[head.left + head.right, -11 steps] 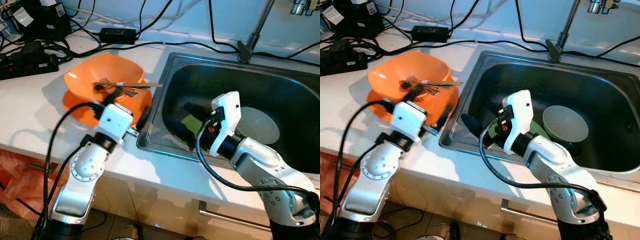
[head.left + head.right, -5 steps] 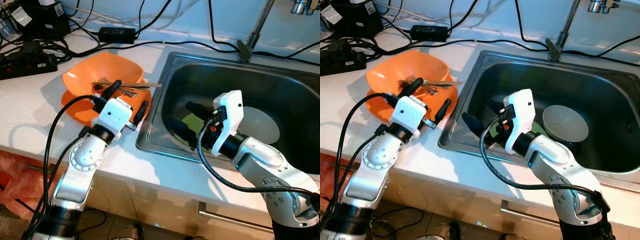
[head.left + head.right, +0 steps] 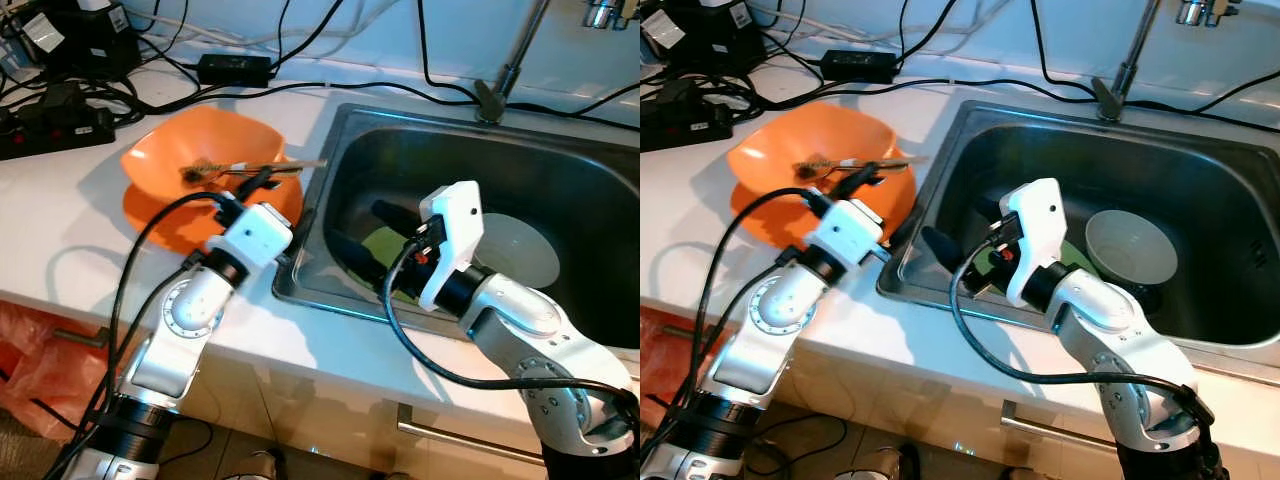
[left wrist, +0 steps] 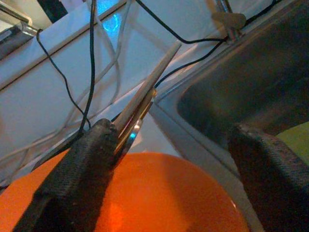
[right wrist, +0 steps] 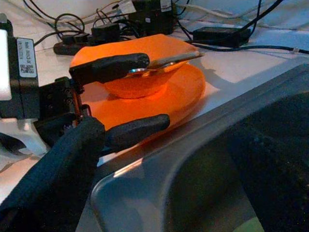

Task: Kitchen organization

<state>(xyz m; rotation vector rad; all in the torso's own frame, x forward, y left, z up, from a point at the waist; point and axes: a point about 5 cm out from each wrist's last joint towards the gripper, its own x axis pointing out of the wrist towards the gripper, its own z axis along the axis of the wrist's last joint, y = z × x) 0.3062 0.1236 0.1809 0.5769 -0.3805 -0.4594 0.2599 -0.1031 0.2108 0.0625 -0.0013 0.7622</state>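
An orange bowl [image 3: 200, 160] on an orange plate [image 3: 160, 220] sits on the counter [image 3: 60, 240] beside the sink [image 3: 520, 180], cutlery [image 3: 250, 168] lying across it. The left gripper [image 3: 280, 200] is open at the bowl's rim, one finger touching the handles. The right gripper [image 3: 370, 235] hangs open above the sink. The cutlery looks thin, stiff and slippery; pinch the handles mid-length.

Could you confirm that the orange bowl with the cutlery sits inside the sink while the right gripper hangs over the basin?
Not quite: the orange bowl with the cutlery sits on the counter left of the sink, as the left eye view shows. The right gripper does hang over the basin.
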